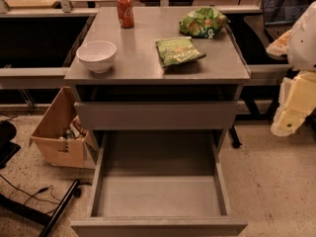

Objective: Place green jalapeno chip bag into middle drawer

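The green jalapeno chip bag point(177, 50) lies flat on the cabinet top, right of centre, pale green with a darker lettered band. The middle drawer point(158, 223) is pulled wide open below, and its deep grey tray holds nothing. My arm hangs at the right edge of the view, beside the cabinet. My gripper point(288, 120) is at its lower end, well right of the bag and above the floor, with nothing seen in it.
A puffier bright green bag point(203, 22) lies at the back right of the cabinet top point(138, 58). A red soda can point(125, 11) stands at the back, a white bowl point(97, 56) at the front left. A shut drawer front point(155, 115) sits above the open one. A cardboard box point(61, 132) stands on the floor left.
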